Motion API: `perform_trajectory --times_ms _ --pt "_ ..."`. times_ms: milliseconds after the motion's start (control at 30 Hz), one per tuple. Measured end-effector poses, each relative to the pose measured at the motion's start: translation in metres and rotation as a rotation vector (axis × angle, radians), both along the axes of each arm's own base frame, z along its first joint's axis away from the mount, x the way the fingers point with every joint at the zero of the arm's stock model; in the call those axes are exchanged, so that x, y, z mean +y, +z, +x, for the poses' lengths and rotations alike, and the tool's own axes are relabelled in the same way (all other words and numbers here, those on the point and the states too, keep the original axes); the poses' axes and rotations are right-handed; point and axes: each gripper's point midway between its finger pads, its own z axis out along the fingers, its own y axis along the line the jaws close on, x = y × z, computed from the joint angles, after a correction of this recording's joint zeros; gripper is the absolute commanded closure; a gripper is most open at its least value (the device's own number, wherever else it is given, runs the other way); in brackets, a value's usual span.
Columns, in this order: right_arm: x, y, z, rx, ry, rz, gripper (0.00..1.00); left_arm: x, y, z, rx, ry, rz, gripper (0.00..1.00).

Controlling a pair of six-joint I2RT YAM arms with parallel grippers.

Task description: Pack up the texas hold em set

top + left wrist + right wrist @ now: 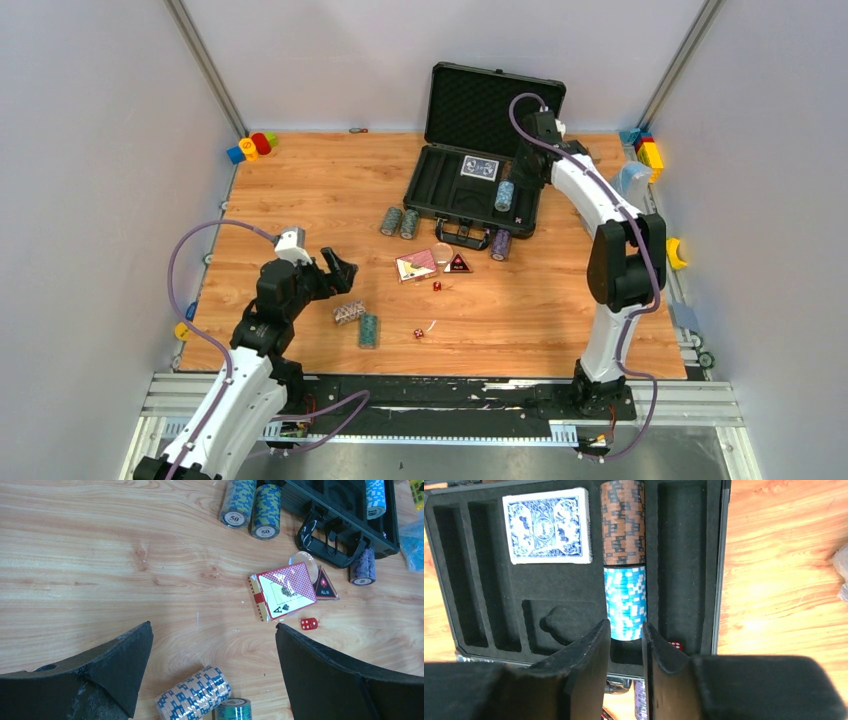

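**Poker set, part packed: grippers, case and loose pieces**

Right gripper: the black fingers fill the lower part of its wrist view. The jaws are set close with a narrow gap and nothing is seen clamped. Whether the tips touch the roll beyond cannot be told.
- light-blue chip roll: in a slot of the black case, near end just at the fingertips
- brown chip roll: end to end beyond it
- blue card deck: in the pocket beside
- red die: in the neighbouring slot, partly hidden by a finger
- purple chip roll: outside the case, only a sliver showing in the gap

Left gripper: jaws spread wide and empty, over the table.
- cream-and-blue chip roll: between the two fingers, on the near side
- green roll: touching it, cut off by the frame edge
- ahead and well apart from the jaws:
  - red card deck
  - triangular button, just beside the deck
  - second red die
  - two rolls marked 50, side by side near the case handle
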Motion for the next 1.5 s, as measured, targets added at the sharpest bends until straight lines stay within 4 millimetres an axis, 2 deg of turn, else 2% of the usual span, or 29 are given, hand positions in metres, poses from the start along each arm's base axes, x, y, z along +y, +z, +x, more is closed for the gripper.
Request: perform_trajectory --times_ms 133,333,467,667,833,933,1033,1100,1233,1367,1500 --pt "0.002 -0.008 -0.008 0.02 0.014 0.002 0.81 0.0 0.0 0.0 -0.001 0.0 0.0 0.0" --pt "0.018 -0.047 -0.04 0.119 0.062 -0.013 1.0 0.0 0.0 -0.001 0.001 0.0 0.0 0.0" --pt "0.03 -0.062 -0.06 0.169 0.101 -0.005 1.0 0.001 0.0 -0.001 0.001 0.003 0.001 0.0" --pt "0.03 -0.06 -0.054 0.143 0.091 -0.022 1.0 0.001 0.0 -0.001 0.001 0.003 0.001 0.01" --pt "0.025 -0.053 -0.029 0.101 0.051 -0.061 1.0 0.001 0.0 -0.001 0.001 0.003 0.001 0.01" --pt "0.026 -0.053 -0.03 0.108 0.052 -0.07 0.89 0.001 0.0 -0.001 0.001 0.003 0.001 0.01" --pt "0.032 -0.051 -0.031 0.099 0.074 -0.069 0.71 0.001 0.0 -0.001 0.0 0.003 0.001 0.01" --pt "0.035 -0.046 -0.037 0.078 0.094 -0.075 0.62 0.001 0.0 -0.001 0.0 0.003 0.001 0.01" --pt "0.052 -0.023 -0.07 0.024 0.167 -0.09 0.48 0.001 0.0 -0.001 0.0 0.003 0.001 0.01" --pt "0.07 0.006 -0.116 -0.061 0.264 -0.052 0.36 0.0 0.002 -0.001 -0.006 0.001 -0.001 0.01" --pt "0.065 0.015 -0.151 -0.115 0.287 0.0 0.26 0.0 0.008 -0.002 -0.031 -0.003 -0.008 0.01"
